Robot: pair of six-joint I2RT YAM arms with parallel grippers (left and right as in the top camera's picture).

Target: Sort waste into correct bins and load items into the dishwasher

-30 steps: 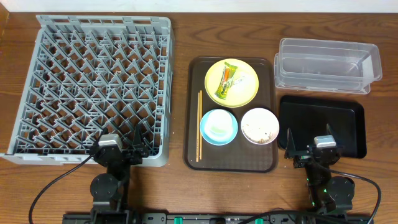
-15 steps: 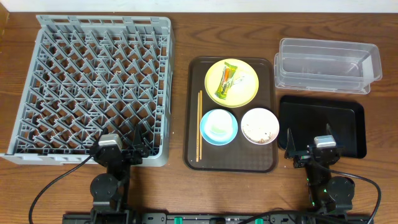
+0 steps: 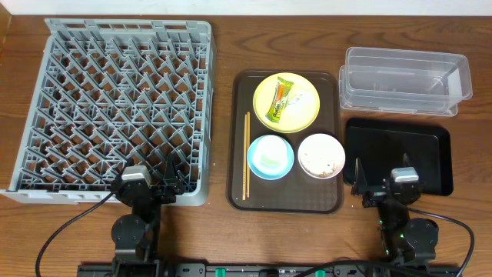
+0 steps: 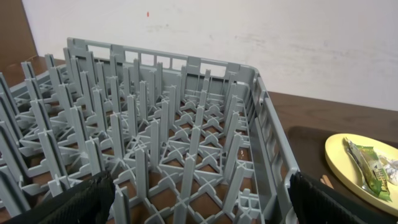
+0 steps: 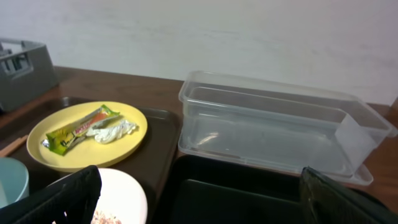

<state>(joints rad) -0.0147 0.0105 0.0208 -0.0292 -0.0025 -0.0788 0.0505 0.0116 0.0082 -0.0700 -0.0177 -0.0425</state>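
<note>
1. The dish rack (image 3: pixel 115 100) is a big square grey crate with a lattice of upright pegs. It fills the left of the wooden surface (image 3: pixel 223 38) and nothing is loaded in it.
2. The brown serving tray (image 3: pixel 286 198) sits in the middle, just right of the rack.
3. The clear tub (image 3: pixel 403 81) stands at the far right. The shallow black tray (image 3: pixel 400 150) lies just on the near side of it. Both look bare inside.
4. The round pale yellow plate (image 3: pixel 306 117) is at the far end of the brown tray.
5. The left gripper (image 4: pixel 199 202) hangs at the rack's near edge with its pads wide apart. The right gripper (image 5: pixel 199 199) hangs at the black tray's near edge, also spread and holding nothing.
6. The light blue bowl (image 3: pixel 269 156) and the white bowl (image 3: pixel 321 150) sit side by side nearer the arms than the plate.
7. The thin wooden chopsticks (image 3: pixel 246 154) lie lengthwise along the brown tray's left side.
8. The green-yellow-orange wrapper (image 3: pixel 280 101) lies on the plate, with the crumpled white scrap (image 3: pixel 301 98) touching it.
9. Beige crumbs (image 3: pixel 327 169) lie inside the white bowl.
10. Compared with the earlier frames, every object is where it was, and both arms show no clear movement.
</note>
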